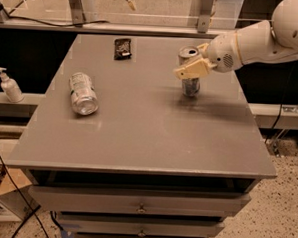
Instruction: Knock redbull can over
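We see the redbull can (190,86) standing upright on the right rear part of the desk (138,130). The pincer (189,70), reaching in from the right, crosses the can's upper half. It is about a third open, but we cannot tell whether it grips anything. A wider can (83,93) lies on its side at the left, and a dark packet (122,48) lies near the far edge.

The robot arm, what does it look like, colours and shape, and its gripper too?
The arm is glossy white, built of smooth rounded shells, with a thin tan ring near the wrist and a small patch of dark dots beside it. No cables show on it. The gripper, pale cream-yellow and wedge-shaped, is at the redbull can on the table's far right.
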Motion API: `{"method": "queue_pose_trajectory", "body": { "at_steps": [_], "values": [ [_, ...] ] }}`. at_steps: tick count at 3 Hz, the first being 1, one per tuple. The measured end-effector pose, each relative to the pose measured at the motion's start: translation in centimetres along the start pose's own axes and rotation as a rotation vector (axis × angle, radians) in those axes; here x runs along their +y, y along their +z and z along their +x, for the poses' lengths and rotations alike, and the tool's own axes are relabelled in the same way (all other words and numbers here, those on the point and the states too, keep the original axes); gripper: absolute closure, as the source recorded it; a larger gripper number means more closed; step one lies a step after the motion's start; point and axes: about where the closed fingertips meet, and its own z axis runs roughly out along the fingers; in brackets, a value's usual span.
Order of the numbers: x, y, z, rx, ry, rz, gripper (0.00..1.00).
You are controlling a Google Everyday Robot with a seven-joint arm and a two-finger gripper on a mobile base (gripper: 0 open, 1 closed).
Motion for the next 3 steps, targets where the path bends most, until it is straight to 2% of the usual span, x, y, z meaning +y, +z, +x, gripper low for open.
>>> {"method": "queue_pose_trajectory", "body": {
  "at_steps": [1, 2, 3],
  "values": [
    [1.6, -1.1, -2.1, 0.152, -0.104, 0.007, 0.87],
    [3.9, -1.3, -4.1, 0.365, -0.246, 0.014, 1.00],
    [6.7, 0.0, -2.8, 0.582, -0.351, -0.012, 0.82]
  ]
}}
